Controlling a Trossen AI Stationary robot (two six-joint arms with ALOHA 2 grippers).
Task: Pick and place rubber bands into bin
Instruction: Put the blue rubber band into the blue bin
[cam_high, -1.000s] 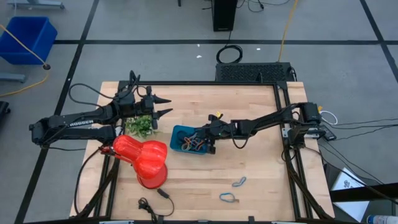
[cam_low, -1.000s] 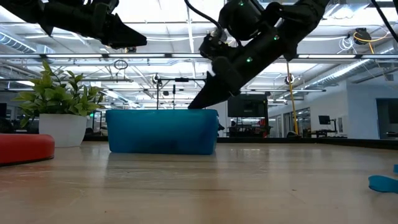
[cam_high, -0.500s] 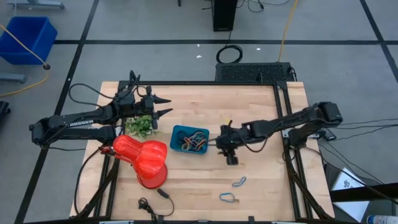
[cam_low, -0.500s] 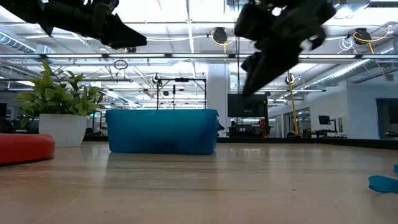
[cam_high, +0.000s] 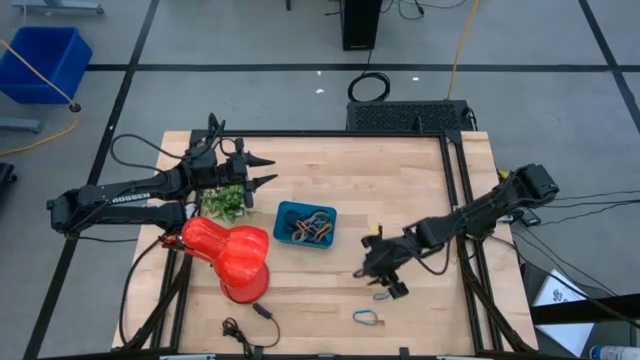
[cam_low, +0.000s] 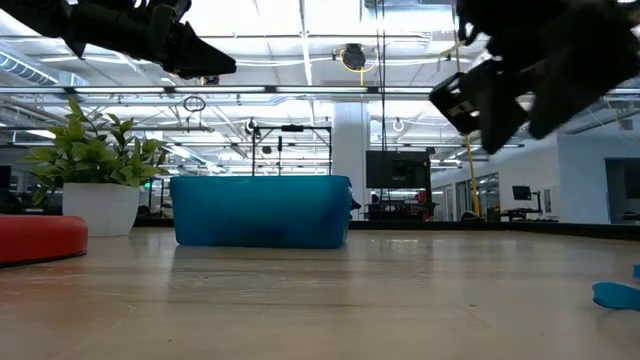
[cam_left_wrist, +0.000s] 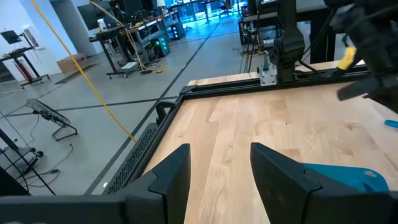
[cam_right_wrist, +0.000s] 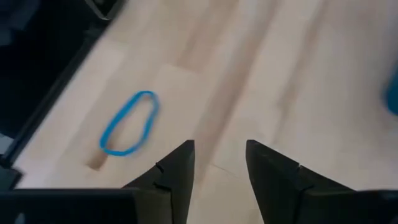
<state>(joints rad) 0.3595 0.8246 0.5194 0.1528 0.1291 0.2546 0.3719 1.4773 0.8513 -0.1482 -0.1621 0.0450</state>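
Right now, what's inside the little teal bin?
The bin holds a tangle of rubber bands, orange and dark ones showing from above. Whatever lies beneath that tangle is covered. From table height, the bin's wall hides its contents entirely.

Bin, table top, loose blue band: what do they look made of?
Bin: likely molded plastic, teal, smooth, with rounded corners and thin walls. Table top: wood, light butcher-block look, with visible plank strips and grain and a slightly glossy finish. Blue band: probably rubber, a thin floppy loop lying flat in an uneven oval.
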